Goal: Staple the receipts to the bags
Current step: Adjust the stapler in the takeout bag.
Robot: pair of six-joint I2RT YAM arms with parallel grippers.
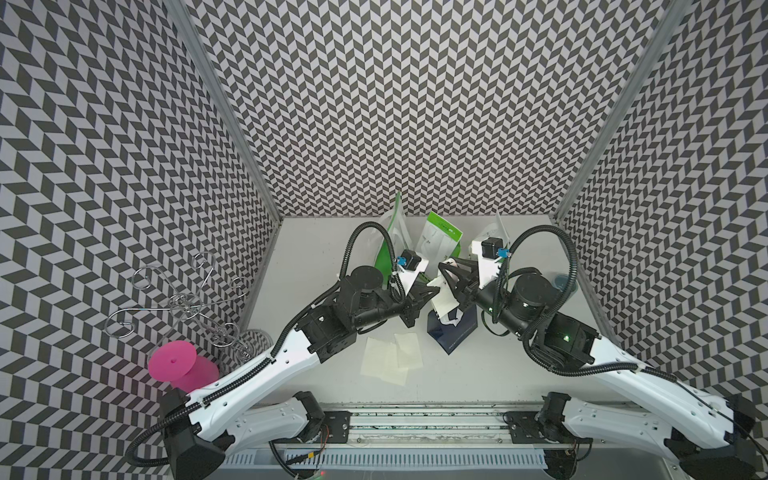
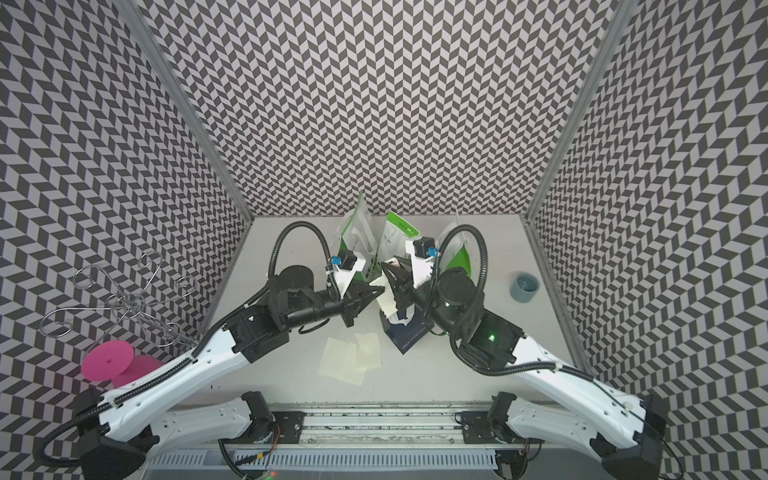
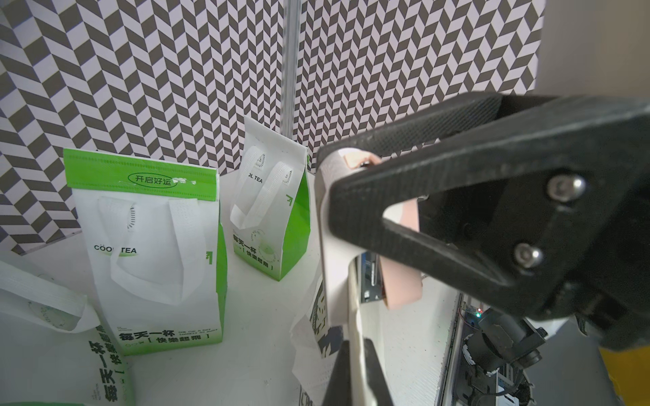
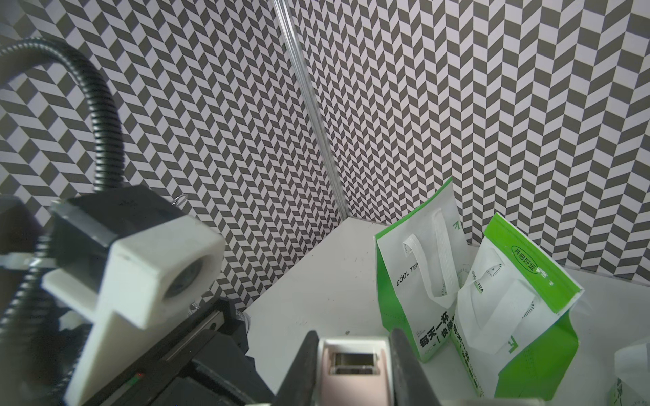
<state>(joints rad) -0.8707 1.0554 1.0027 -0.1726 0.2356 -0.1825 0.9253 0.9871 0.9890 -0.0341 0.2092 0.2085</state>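
My left gripper [image 3: 355, 343] is shut on a pale receipt [image 3: 332, 225] that stands upright over the navy-and-white bag [image 1: 451, 332]; I cannot tell if the bag's edge is pinched too. The right gripper [image 4: 353, 365] is shut on the pinkish-white stapler [image 4: 353, 379], whose nose [image 3: 355, 162] meets the held sheet's top edge. In both top views the two grippers [image 1: 434, 291] [image 1: 445, 269] meet mid-table. Two green-and-white bags [image 3: 151, 246] [image 3: 271, 218] stand by the back wall. A third bag [image 3: 52, 355] shows only in part. Loose receipts [image 1: 390, 361] overlap on the table in front.
A grey-blue cup [image 2: 524, 287] stands near the right wall. A pink spool [image 1: 172, 363] and a wire stand [image 1: 183, 303] sit inside the left wall. Patterned walls close the table [image 1: 498, 374] on three sides.
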